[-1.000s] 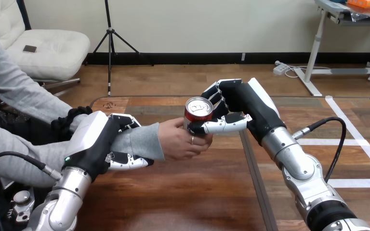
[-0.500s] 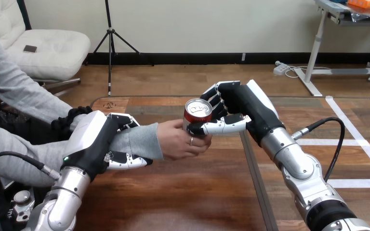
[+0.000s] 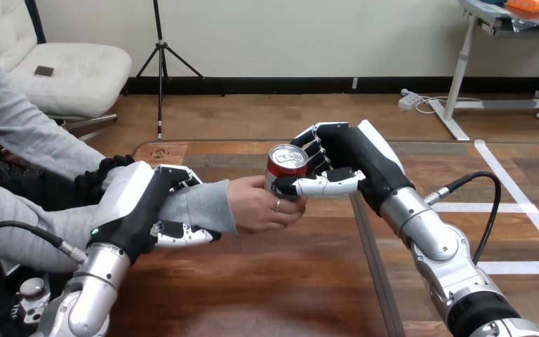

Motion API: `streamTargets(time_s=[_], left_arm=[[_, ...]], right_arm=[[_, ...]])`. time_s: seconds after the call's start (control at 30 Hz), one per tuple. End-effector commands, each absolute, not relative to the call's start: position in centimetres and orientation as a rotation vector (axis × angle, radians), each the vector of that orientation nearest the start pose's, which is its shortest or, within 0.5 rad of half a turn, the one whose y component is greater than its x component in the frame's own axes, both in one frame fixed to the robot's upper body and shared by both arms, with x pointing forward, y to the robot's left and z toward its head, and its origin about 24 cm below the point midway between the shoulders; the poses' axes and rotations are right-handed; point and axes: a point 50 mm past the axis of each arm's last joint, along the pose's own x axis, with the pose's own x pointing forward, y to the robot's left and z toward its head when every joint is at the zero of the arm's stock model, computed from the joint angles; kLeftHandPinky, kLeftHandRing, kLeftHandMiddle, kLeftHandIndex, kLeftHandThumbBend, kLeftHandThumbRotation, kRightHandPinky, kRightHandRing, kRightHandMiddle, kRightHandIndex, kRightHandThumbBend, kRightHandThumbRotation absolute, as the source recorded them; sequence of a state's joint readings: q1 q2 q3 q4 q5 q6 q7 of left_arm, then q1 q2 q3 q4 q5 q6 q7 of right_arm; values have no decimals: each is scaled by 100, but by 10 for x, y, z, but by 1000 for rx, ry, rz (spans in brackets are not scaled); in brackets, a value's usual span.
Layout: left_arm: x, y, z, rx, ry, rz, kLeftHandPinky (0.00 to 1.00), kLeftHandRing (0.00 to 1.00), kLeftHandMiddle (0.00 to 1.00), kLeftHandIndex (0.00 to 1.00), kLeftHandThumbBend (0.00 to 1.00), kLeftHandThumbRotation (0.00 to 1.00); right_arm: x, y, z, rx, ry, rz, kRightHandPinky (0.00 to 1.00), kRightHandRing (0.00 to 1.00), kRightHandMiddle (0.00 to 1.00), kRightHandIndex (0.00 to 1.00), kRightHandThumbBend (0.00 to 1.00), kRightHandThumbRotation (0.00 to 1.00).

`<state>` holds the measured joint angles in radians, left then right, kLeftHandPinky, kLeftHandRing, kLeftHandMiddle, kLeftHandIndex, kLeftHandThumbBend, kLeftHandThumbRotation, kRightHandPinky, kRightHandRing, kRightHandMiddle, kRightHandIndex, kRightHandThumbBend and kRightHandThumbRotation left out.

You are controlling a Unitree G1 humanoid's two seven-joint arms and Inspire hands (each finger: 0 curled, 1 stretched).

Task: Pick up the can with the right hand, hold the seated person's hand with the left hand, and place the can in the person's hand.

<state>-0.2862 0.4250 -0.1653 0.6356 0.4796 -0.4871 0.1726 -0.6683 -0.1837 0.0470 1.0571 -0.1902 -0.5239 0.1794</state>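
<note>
Item inspected: a red drinks can [image 3: 288, 167] with a silver top. It is seen upright and clear of the tabletop [image 3: 267, 281], above the middle of the tabletop and nearer its far edge than its near edge.

Right hand [image 3: 354, 158]: clenched on the can. Its thumb is laid across the near face of the can's lower half, and its fingers [image 3: 314, 149] are curled round the far side. The right arm is brought in from the near right corner of the tabletop.

Person's hand [image 3: 256, 207]: reached in from the left edge of the tabletop, palm turned toward the can. Its fingers are pressed against the can's lower left side and base, just beneath the robot's thumb. The can is thus touched by both the right hand and the person's hand.

Left hand [image 3: 137, 200]: closed round the person's forearm [image 3: 196, 203], over the grey sleeve just behind the cuff. Its fingers are wrapped over the top of the sleeve and its thumb is tucked beneath. The grip is located above the tabletop near its left edge, well apart from the can.

A dark seam [image 3: 369, 253] is noted running from the near edge toward the far edge, passing below the right hand.
</note>
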Motion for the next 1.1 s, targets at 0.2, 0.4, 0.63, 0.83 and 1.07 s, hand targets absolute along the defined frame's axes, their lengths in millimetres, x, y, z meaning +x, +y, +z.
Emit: streamTargets(time_s=[0.2,0.4,0.63,0.83,1.07], left_arm=[[312,191,78,825,-405,-130,27,32,39,45,64,0],[312,191,78,824,-403,-131,26,32,39,45,64,0],[311,192,78,827,-400,-133,26,31,39,45,64,0],[310,192,77,824,-403,-133,26,31,39,45,65,0],[309,192,77,822,-405,-140,25,31,38,45,65,0]], right_arm=[[359,-137,63,-396,-151,374,41,46,50,53,87,58],[358,-137,63,-401,-161,373,41,47,51,54,86,68],[358,-137,63,-408,-170,372,43,50,55,57,85,78],[358,-138,63,-409,-168,381,46,54,58,60,84,85],[357,-138,63,-404,-162,393,49,58,64,65,91,95]])
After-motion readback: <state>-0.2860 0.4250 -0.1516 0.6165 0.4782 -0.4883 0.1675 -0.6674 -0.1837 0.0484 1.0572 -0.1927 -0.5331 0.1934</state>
